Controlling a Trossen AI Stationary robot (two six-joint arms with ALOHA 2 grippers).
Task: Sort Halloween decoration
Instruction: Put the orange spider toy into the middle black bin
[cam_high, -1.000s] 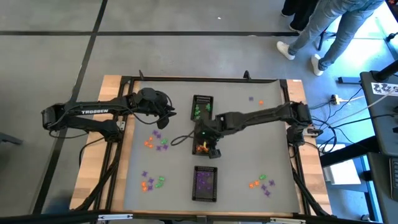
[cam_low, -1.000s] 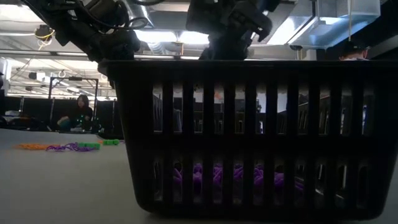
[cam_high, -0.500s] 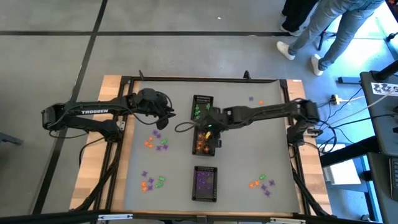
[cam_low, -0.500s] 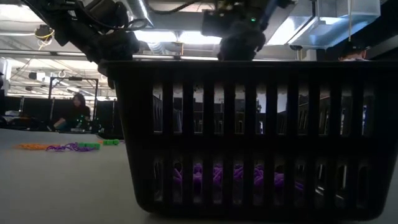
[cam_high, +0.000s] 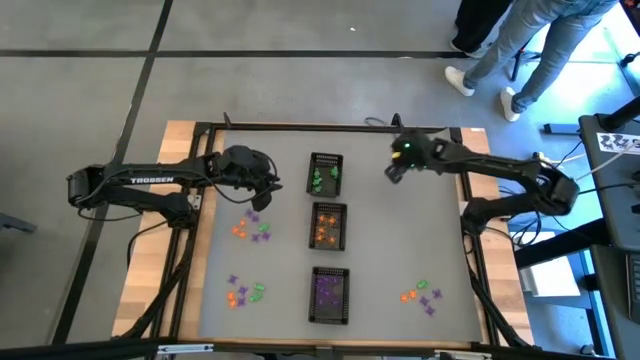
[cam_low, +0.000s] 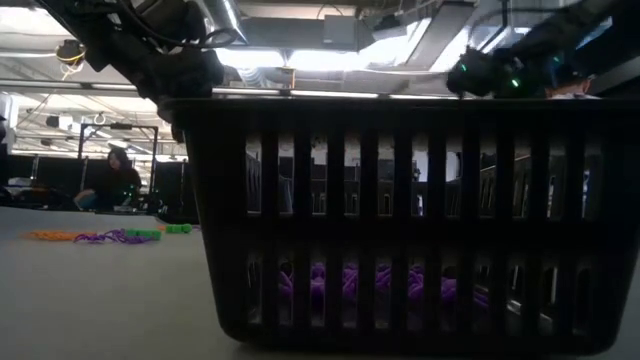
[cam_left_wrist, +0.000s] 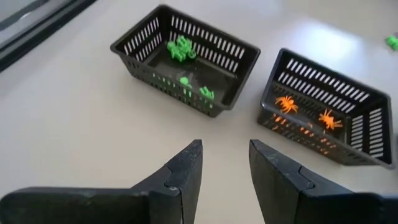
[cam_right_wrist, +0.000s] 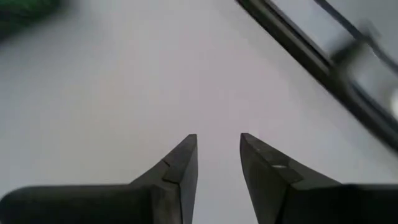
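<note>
Three black mesh trays stand in a row down the table's middle: a far one with green trinkets (cam_high: 326, 174), a middle one with orange trinkets (cam_high: 330, 224) and a near one with purple trinkets (cam_high: 329, 294). Loose Halloween decoration lies in small clusters at the left (cam_high: 250, 225), the near left (cam_high: 243, 292) and the near right (cam_high: 421, 295). My left gripper (cam_high: 268, 185) hangs open left of the green tray (cam_left_wrist: 186, 59), nothing between its fingers (cam_left_wrist: 224, 163). My right gripper (cam_high: 392, 172) stands open over bare table at the far right (cam_right_wrist: 217, 155).
The table's raised black frame (cam_high: 320, 127) runs along the far edge, close behind my right gripper. In the low view the purple tray (cam_low: 400, 220) fills the foreground, with trinkets (cam_low: 110, 236) on the table to its left. People stand on the floor beyond the table (cam_high: 520, 50).
My right gripper has swung away from above the orange tray, going toward the table's far right corner, and now hangs over bare table. My left arm has kept still.
</note>
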